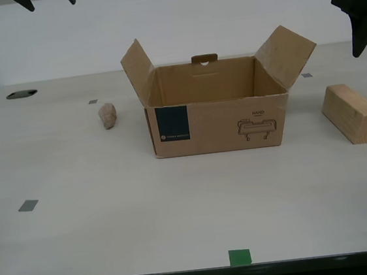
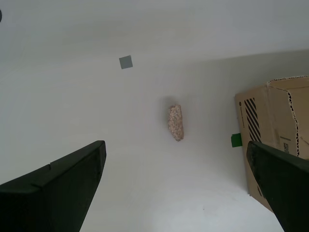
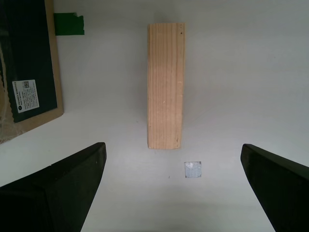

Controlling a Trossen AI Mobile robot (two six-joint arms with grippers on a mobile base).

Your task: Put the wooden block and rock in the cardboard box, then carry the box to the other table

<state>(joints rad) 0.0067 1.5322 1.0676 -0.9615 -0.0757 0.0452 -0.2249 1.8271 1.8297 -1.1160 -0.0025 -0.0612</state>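
On the worktop (image 1: pixel 179 223), middle: cardboard box (image 1: pixel 218 124) upright, all flaps spread, open at the top, teal label facing the camera.
Rock (image 1: pixel 107 115): on the worktop towards the exterior view's left of the box, apart from it, bare surface all round.
Wooden block (image 1: pixel 352 112): flat on the worktop towards the exterior view's right of the box, clear gap between the two, its far end near that view's right edge.
My first gripper (image 3: pixel 174 193): released, jaws wide apart, poised above the wooden block (image 3: pixel 165 86) without touching; a small grey square (image 3: pixel 192 170) just beside the block's end; box corner (image 3: pixel 29 67) and green tape (image 3: pixel 68 24) off to one side.
My second gripper (image 2: pixel 176 193): released, jaws wide, hanging high over the rock (image 2: pixel 175 122); box side (image 2: pixel 273 130) near, grey marker (image 2: pixel 126 62) farther off.
Front edge: green tape square (image 1: pixel 239 257) just at the worktop's near rim, dark band below.
Open room: broad bare strip between box and near rim; grey square (image 1: pixel 28 206) towards the exterior view's left.
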